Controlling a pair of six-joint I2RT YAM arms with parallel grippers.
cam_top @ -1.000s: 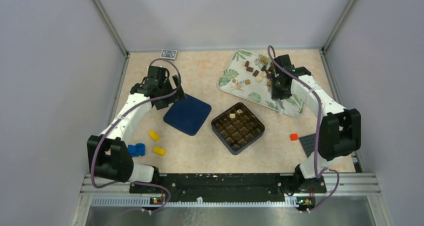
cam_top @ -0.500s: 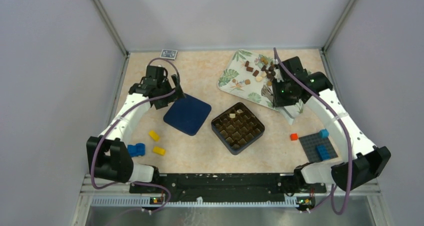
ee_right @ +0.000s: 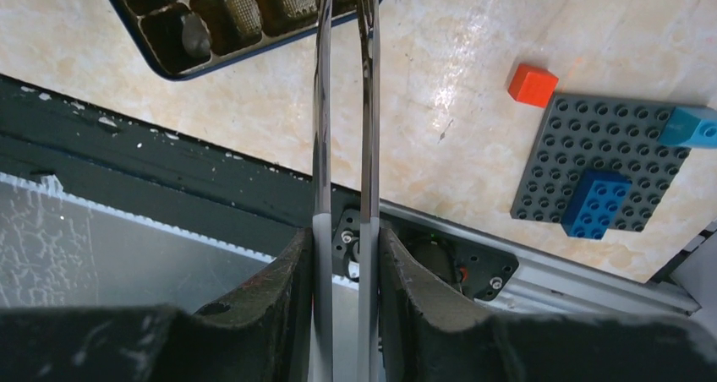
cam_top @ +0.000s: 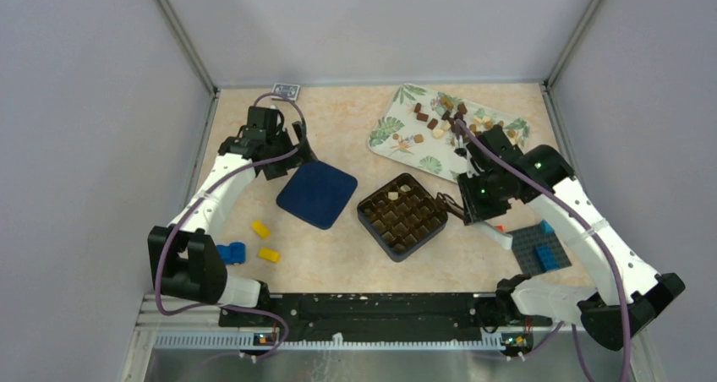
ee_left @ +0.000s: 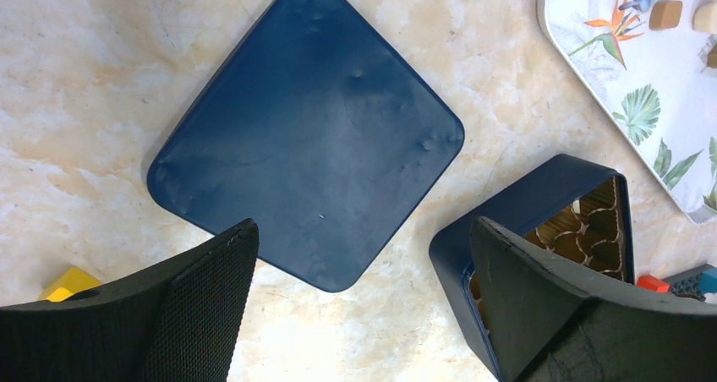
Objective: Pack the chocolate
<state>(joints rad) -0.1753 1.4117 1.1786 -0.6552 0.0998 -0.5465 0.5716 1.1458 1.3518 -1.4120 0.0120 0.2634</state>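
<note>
Right gripper [ee_right: 342,247], clamped on tweezers [ee_right: 322,103], has swung from tray [cam_top: 389,128] to box [cam_top: 378,236]; left gripper [ee_left: 362,230] hangs wide apart. Lower the tips squarely before releasing.

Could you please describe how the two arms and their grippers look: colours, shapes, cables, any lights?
The left arm and right arm have white tube links and bulky black joint housings. A purple cable runs along each. Small green lights glow on the right arm. The left gripper has black wedge-shaped fingers with mesh-textured pads. The right gripper is black too.
</note>
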